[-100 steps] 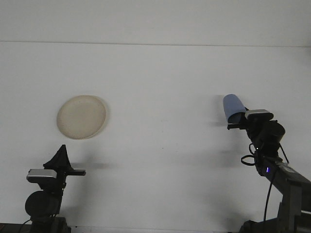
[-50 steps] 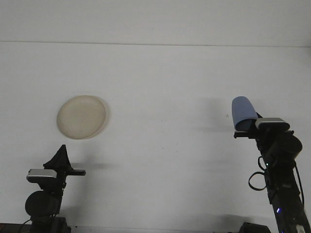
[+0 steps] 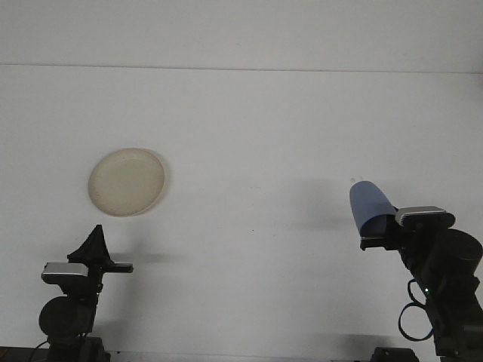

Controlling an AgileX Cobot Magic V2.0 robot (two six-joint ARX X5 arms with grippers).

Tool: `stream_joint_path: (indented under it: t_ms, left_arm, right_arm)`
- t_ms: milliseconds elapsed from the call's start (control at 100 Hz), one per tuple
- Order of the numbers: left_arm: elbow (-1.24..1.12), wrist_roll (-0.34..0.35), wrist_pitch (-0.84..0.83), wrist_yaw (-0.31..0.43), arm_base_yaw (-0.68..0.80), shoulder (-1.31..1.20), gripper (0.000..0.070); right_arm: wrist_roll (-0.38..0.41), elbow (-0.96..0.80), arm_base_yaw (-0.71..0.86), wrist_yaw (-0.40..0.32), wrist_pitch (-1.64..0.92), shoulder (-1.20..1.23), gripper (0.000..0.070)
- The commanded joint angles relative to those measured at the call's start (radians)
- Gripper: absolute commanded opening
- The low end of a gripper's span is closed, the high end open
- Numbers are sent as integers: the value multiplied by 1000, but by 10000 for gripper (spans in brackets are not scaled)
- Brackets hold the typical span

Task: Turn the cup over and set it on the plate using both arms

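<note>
Table [image 3: 249,136]: your widest free lane is the bare white middle, running from near edge to far edge.
Plate [image 3: 127,182]: the one thing lying flat, left of centre, open surface all round it.
Left gripper [image 3: 96,240]: stands just in front of the plate, near edge.
Right gripper [image 3: 377,234]: occupies your near right corner, blue cup [image 3: 369,207] raised above the table.
</note>
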Motion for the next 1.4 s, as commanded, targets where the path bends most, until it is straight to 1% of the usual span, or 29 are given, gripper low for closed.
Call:
stream_joint_path:
  t_ms: [0,130,320,480,670,790,900,1000,1100,1180,1390]
  left_arm:
    - [-20,-1,10,4,0,-2,12]
    - [-20,-2,10,4,0,-2,12]
    - [-20,-2,10,4,0,-2,12]
    - [-20,-2,10,4,0,-2,12]
    - [-20,-2,10,4,0,-2,12]
    - [-20,-2,10,4,0,-2,12]
    - [-20,-2,10,4,0,-2,12]
    - [-20,-2,10,4,0,-2,12]
    - [-20,-2,10,4,0,-2,12]
    - [-20,-2,10,4,0,-2,13]
    - [-20,-2,10,4,0,-2,12]
  right_arm:
    - [17,74,24,1,-61,24,6]
    - [19,209,82,0,-227,97,5]
    - [18,416,193,0,-462,272,5]
    - [17,547,293,3,-578,440,4]
    - [16,668,404,52,-659,632,5]
    - [-4,744,483,77,-699,744,5]
    - [-9,801,551,109,-718,827,5]
    - [-19,833,614,110,-726,890,5]
    - [-32,839,664,114,-726,939,5]
    - [-32,839,700,131,-735,977,5]
    - [-34,839,767,131,-738,1062,5]
